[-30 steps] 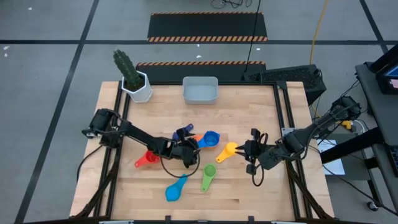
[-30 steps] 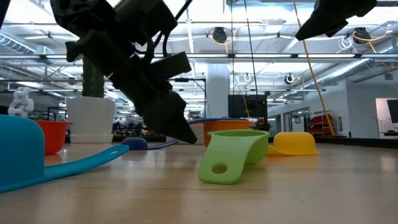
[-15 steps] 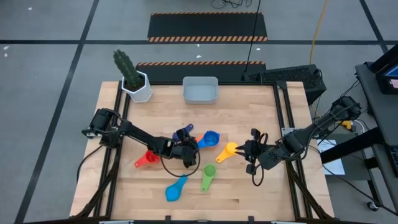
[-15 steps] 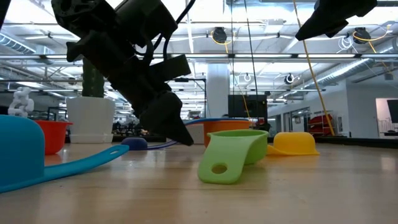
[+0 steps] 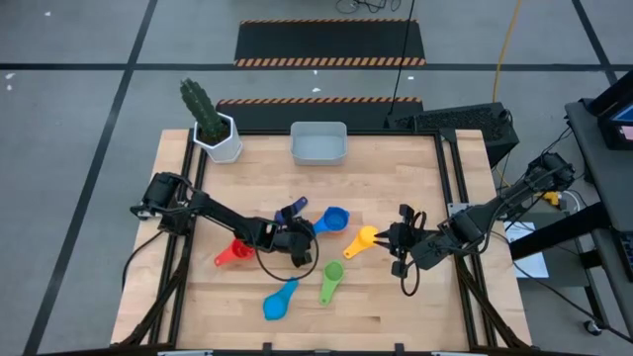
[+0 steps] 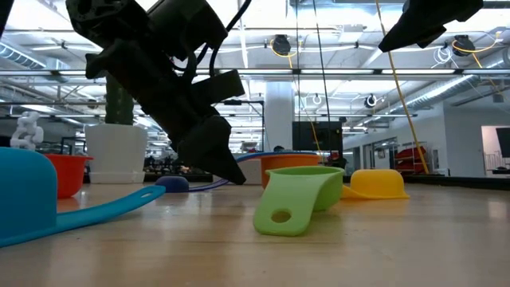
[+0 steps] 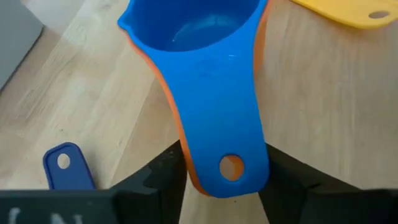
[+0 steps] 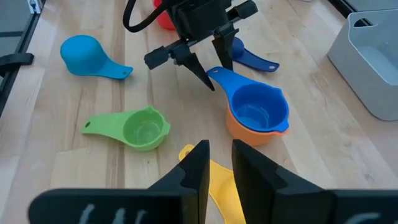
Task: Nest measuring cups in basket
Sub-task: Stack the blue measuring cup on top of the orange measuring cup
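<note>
A blue measuring cup (image 5: 337,219) sits nested in an orange one (image 8: 249,134) at mid-table. My left gripper (image 5: 313,231) is at their stacked handles, with one finger on each side. The yellow cup (image 5: 364,239) lies just beyond my right gripper (image 5: 396,238), which hovers with a narrow gap between its fingers and nothing in it. The green (image 5: 331,280), light blue (image 5: 280,300), red (image 5: 234,252) and dark blue (image 5: 294,211) cups lie loose on the wood. The basket (image 5: 318,143) stands at the far edge. My left gripper has the blue cup's handle near its free end (image 7: 214,146), with the orange handle under it, between its two fingers (image 7: 165,177), which lie against the two long edges. The fingers slant down from the table's left, along the handle. Both cups rest on the table.
A white hexagonal pot with a cactus (image 5: 218,133) stands at the far left corner, beside the basket. The dark blue cup's handle (image 7: 65,165) lies close by my left gripper. The green cup (image 8: 140,127) lies between the two arms.
My left gripper has stayed in place and its fingers have drawn together around the blue cup's handle. The nested cups' handles have shifted into line, the blue over the orange.
</note>
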You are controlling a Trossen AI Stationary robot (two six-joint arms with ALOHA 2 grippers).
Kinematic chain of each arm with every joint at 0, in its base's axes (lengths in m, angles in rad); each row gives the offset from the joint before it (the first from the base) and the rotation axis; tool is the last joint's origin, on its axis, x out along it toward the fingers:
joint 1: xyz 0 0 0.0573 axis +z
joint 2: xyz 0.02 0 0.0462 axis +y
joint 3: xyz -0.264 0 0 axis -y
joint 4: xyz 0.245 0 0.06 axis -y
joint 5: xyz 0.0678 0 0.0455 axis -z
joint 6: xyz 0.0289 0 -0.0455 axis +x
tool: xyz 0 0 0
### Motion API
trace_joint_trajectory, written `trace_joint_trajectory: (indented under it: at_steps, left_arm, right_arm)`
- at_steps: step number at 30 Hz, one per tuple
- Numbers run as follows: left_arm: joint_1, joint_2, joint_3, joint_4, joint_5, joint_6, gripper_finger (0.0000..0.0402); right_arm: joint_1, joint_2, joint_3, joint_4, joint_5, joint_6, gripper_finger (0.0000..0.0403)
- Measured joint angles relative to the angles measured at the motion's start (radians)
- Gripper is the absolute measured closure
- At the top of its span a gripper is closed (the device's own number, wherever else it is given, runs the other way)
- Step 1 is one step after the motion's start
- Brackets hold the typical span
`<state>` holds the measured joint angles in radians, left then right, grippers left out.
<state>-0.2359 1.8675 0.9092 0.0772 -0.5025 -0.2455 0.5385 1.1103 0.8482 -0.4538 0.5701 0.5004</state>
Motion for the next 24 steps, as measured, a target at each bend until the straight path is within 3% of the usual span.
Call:
trace_joint_trajectory:
  at_steps: [8, 24]
  left_arm:
    - [0.000, 0.000, 0.000, 0.000, 0.001, 0.001, 0.0272]
    - [-0.008, 0.000, 0.000, -0.009, -0.006, 0.027, 0.0248]
  right_arm:
    - [0.000, 0.000, 0.000, 0.000, -0.014, 0.003, 0.0342]
    - [0.000, 0.000, 0.000, 0.000, -0.031, 0.003, 0.0342]
